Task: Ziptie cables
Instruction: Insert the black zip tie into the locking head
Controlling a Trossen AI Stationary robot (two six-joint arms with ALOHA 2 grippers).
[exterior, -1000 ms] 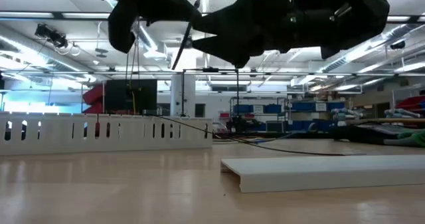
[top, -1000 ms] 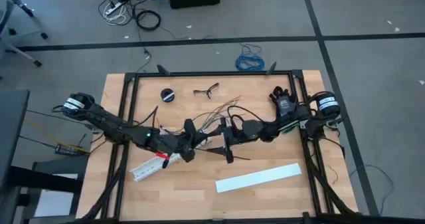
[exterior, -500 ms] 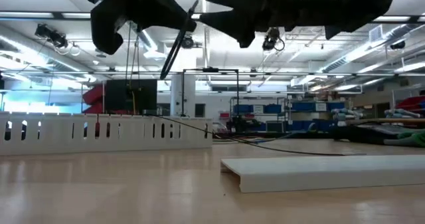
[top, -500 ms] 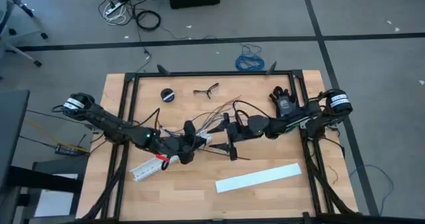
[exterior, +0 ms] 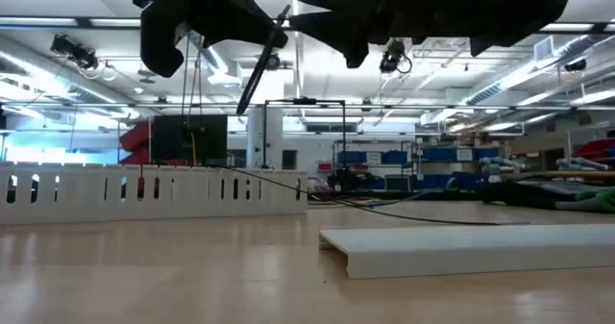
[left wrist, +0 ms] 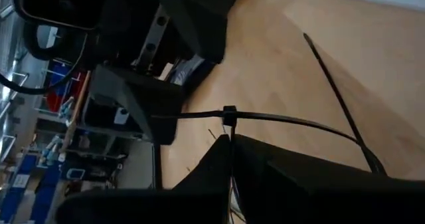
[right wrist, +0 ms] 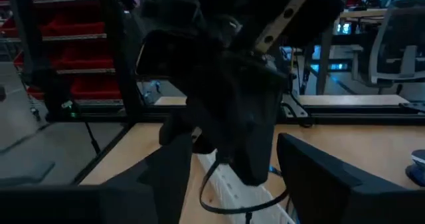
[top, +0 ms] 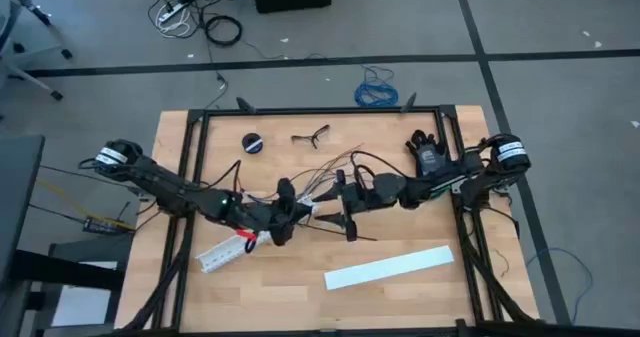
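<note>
Both arms meet over the middle of the wooden surface [top: 180, 147], and since a second ago the right arm has drawn back a little to the right, which probably means the thin black zip tie [left wrist: 279, 117] is being pulled snug; the left pincer's closed tips are just short of its small square head, the strap running as a slack, glossy plastic curve toward the right pincer [top: 345, 209], whose grip I cannot tell. The cables [top: 325, 169], a loose fan of thin flexible wires, lie between and just beyond the two pincers; a white slotted strip [top: 225, 249] and a flat white cover [top: 390, 267] lie nearer.

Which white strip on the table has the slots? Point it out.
The slotted white strip lying under the left arm, with cut-outs along its side. The other white strip, near the front edge, is plain.
</note>
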